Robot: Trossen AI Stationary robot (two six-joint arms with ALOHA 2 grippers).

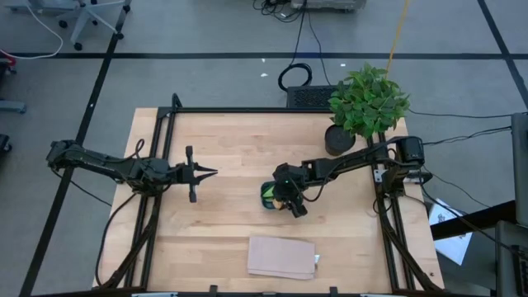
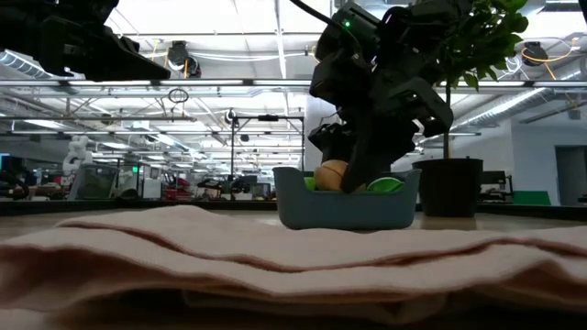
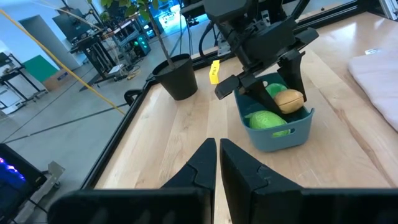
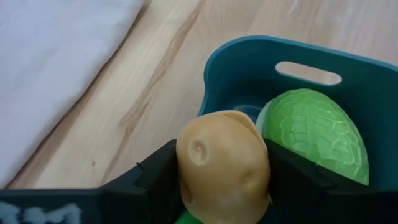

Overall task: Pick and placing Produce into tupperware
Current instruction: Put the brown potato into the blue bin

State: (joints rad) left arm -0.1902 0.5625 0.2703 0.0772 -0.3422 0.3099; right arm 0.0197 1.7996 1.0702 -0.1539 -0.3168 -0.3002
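Observation:
The teal tupperware stands on the table right of centre, also in the low view. A bright green fruit lies inside it, and a second greenish fruit shows behind the fingers. My right gripper reaches down into the tupperware, part open around the orange fruit. My left gripper hovers shut over the table's left half, pointing toward the tupperware; its fingers show together in the left wrist view. My right gripper has the orange fruit between its two fingers, one on each side of its body. The fingers come from above, slanting down from the table's right. The fruit sits about at the tupperware's rim; whether it rests on the others is unclear.
A leafy potted plant in a dark pot stands at the far right corner, close behind the right arm. A beige folded cloth lies near the table's near edge. A black frame rail borders the far edge.

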